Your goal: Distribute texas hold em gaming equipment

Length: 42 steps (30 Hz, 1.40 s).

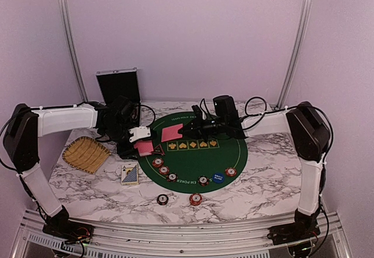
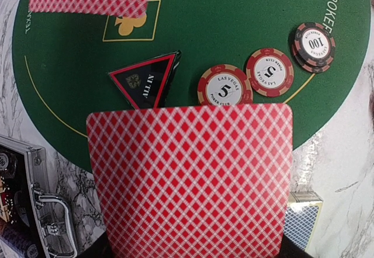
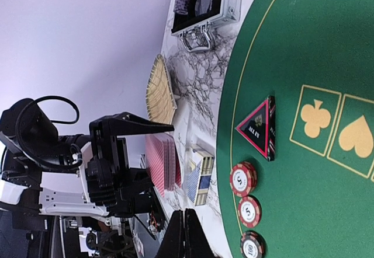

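Observation:
My left gripper [image 1: 139,143] is shut on a stack of red-backed cards [image 2: 190,179] just off the left rim of the green mat [image 1: 228,156]; the stack hides its fingers in the left wrist view. My right gripper [image 1: 182,130] is shut on a single red-backed card [image 1: 171,133], held above the mat's far left. In the right wrist view its fingers [image 3: 178,237] are pressed together and that card does not show. A dark triangular marker [image 2: 146,80], two red chips [image 2: 224,87] and a dark chip [image 2: 314,46] lie along the mat's left edge.
A blue disc [image 1: 218,177] and more chips [image 1: 231,171] sit at the mat's near edge. Two chips [image 1: 195,199] lie on the marble in front. A blue card box [image 1: 130,174], the straw tray [image 1: 86,153] and the open metal case [image 1: 118,86] stand at the left.

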Tool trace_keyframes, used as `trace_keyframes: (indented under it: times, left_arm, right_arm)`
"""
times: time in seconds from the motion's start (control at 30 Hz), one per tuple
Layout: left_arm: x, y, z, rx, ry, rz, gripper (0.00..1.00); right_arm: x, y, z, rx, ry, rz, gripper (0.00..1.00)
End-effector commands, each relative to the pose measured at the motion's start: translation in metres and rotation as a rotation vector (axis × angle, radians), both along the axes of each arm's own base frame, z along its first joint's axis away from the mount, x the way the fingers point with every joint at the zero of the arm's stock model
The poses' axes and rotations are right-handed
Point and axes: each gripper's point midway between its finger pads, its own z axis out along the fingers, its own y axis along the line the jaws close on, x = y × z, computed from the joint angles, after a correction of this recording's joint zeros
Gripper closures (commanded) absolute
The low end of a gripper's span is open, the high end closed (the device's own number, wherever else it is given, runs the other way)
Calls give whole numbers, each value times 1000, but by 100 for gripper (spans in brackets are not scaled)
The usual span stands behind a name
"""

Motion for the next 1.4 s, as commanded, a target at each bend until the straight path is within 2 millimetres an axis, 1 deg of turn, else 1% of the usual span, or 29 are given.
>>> trace_keyframes:
  times: [0.0,0.13,0.17,0.23,0.27,0.4,0.57,0.9,1.07,1.37]
  left_arm:
    - [-6,5,16,-13,-17,1,92]
    - [-8,7,19,-12,-17,6,92]
    - [-8,8,20,-13,-15,8,92]
    - [-9,9,20,-10,-12,14,92]
    - [-9,10,20,-7,-11,14,92]
    - [-10,14,21,-2,-7,25,92]
    - [-12,18,23,-5,2,40,93]
    - [-16,20,24,-20,20,56,93]
    - [-16,19,23,-22,24,61,93]
    - [-11,16,26,-25,29,66,94]
  right_arm:
    - [18,12,-4,9,-23,13,100]
    - [34,23,-15,12,-11,11,100]
    - [38,26,-13,18,-17,11,100]
    - [45,32,-18,15,-13,8,100]
    - [48,35,-24,9,-7,7,100]
    - [58,48,-31,10,-9,9,100]
    - [67,67,-44,2,-4,9,100]
    - [73,102,-73,-19,7,14,100]
    - [77,108,-88,-59,1,4,100]
    - [87,103,-101,-116,-48,-17,100]
